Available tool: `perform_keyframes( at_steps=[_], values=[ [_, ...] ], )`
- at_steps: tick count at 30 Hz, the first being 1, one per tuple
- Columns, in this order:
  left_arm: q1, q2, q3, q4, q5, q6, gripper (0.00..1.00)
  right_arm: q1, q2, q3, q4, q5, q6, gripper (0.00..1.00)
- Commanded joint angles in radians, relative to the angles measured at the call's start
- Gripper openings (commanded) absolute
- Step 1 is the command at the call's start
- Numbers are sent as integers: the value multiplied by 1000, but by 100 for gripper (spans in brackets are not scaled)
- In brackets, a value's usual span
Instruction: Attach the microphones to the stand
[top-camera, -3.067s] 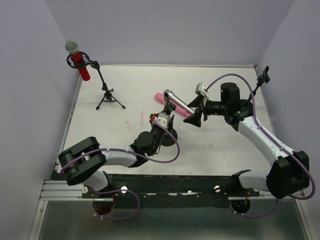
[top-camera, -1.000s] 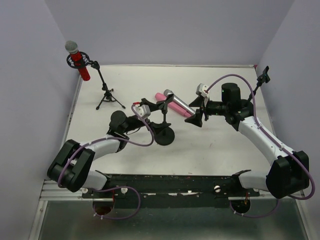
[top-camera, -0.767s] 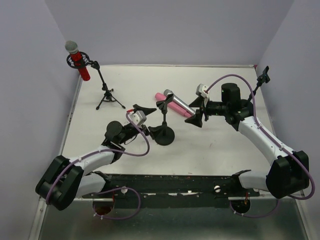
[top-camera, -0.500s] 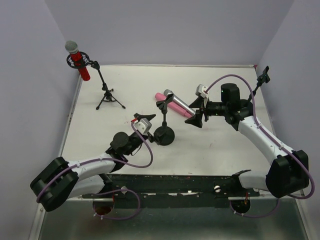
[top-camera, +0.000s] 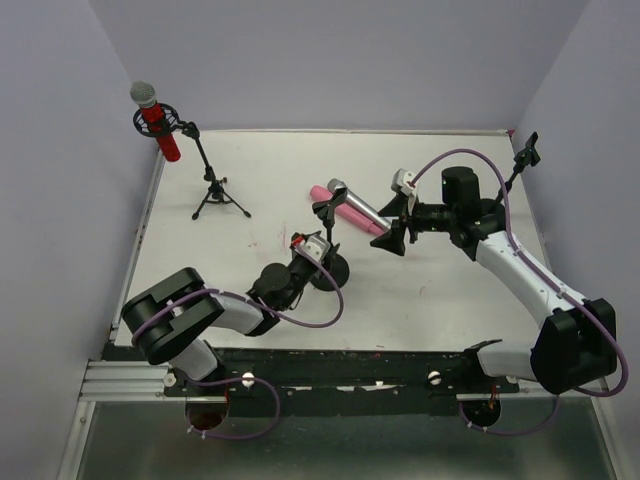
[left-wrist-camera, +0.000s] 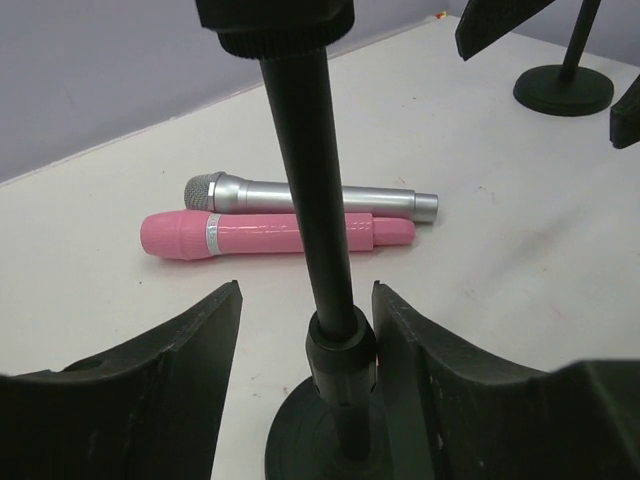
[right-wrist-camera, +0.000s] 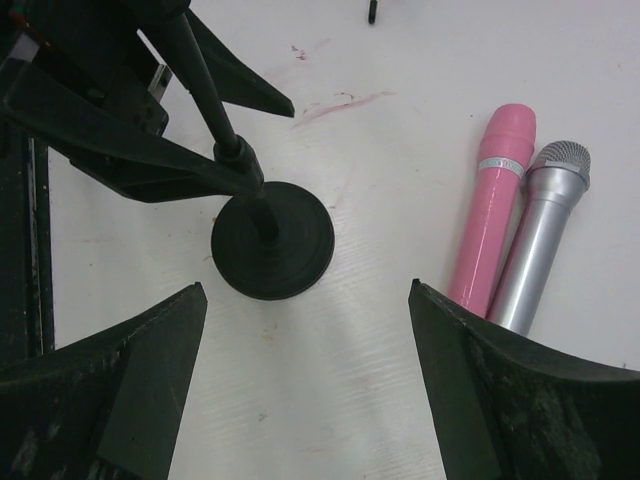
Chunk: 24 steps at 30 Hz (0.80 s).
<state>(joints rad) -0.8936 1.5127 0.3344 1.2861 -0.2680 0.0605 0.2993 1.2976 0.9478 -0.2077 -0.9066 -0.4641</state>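
A glittery red microphone (top-camera: 160, 128) sits in the clip of a tripod stand (top-camera: 215, 190) at the far left. The pink microphone (top-camera: 332, 200) and the silver-grey microphone (top-camera: 358, 208) lie side by side on the table; both show in the left wrist view (left-wrist-camera: 270, 233) (left-wrist-camera: 300, 195) and the right wrist view (right-wrist-camera: 490, 210) (right-wrist-camera: 540, 235). A round-base stand (top-camera: 328, 265) stands in front of them. My left gripper (left-wrist-camera: 306, 290) is open astride its pole (left-wrist-camera: 320, 200); the right finger touches the collar. My right gripper (right-wrist-camera: 306, 290) is open and empty, above the table beside the microphones.
A third stand (top-camera: 522, 160) with an empty clip stands at the far right edge; its round base shows in the left wrist view (left-wrist-camera: 562, 90). Purple walls close in the white table (top-camera: 450, 290) on three sides.
My left arm drew back toward the near left, then came in again low; its open fingers now straddle the round-base stand's pole. The right arm and the microphones have not moved.
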Motion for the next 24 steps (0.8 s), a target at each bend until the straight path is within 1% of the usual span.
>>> perform_keyframes(
  at_steps=[1, 3, 5, 12, 19, 24],
  values=[
    [-14, 43, 35, 282, -59, 56, 57, -5, 14, -1, -19, -20, -13, 90],
    [-16, 49, 38, 288, -66, 70, 57, -5, 17, 0, -21, -23, -15, 90],
    [-18, 55, 40, 300, -71, 75, 52, -5, 20, -1, -24, -23, -16, 90],
    [-24, 38, 43, 298, -79, 90, 51, -5, 26, 0, -25, -25, -18, 90],
    [-34, -37, 15, 294, -56, 76, 54, -5, 28, 0, -25, -25, -19, 90],
    [-36, -75, 25, 262, -48, 65, 55, -5, 28, 0, -30, -25, -21, 90]
  ],
)
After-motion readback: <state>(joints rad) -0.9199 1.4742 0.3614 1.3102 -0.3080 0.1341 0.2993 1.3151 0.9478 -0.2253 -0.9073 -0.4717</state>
